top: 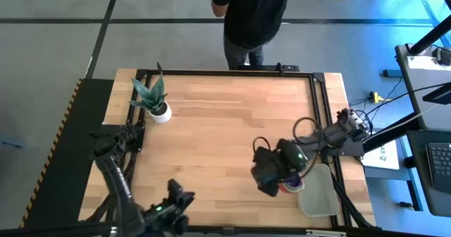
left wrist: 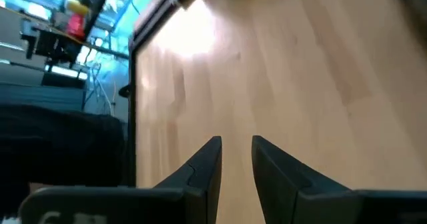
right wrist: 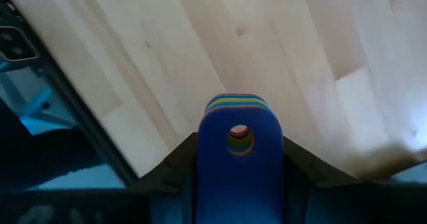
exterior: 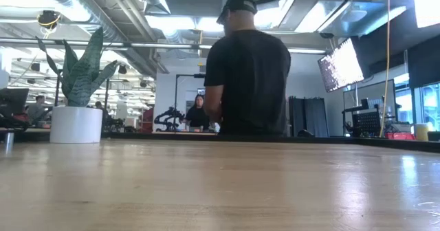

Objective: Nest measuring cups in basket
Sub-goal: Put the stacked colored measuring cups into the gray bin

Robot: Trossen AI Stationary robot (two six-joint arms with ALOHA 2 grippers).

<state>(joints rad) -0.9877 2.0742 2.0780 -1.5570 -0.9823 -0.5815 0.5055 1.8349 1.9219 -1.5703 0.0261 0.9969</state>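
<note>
1. Cups first: the measuring cups [right wrist: 235, 159] are sitting stacked one inside another; their flat handles are showing in the right wrist view as a layered pile, blue on top with yellow, green and other coloured edges peeking out beneath it, and a round hole is passing through the handle ends.
2. The right gripper [right wrist: 237, 174] is clamping this stack of handles between its two dark fingers [right wrist: 175, 164]; the fingers are pressing against both sides of the blue handle.
3. In the high view the right gripper [top: 270, 175] is hanging over the table's near right part; a bit of purple and red cup [top: 292, 186] is showing just under it, just beside the basket [top: 318, 193].
4. The basket is lying at the near right corner of the wooden table [top: 225, 124], against the dark frame rail; whether the stack is touching the basket, I cannot tell.
5. The left gripper [left wrist: 236, 159] is moving at the near left edge of the table; its fingers are standing a little apart with bare wood showing between them, gripping nothing.
6. A white plant pot [top: 161, 111] with a green plant is standing at the far left of the table, well apart from both arms.
7. A person [exterior: 246, 73] in a dark shirt is standing beyond the table's far edge, back turned in the low view.
</note>
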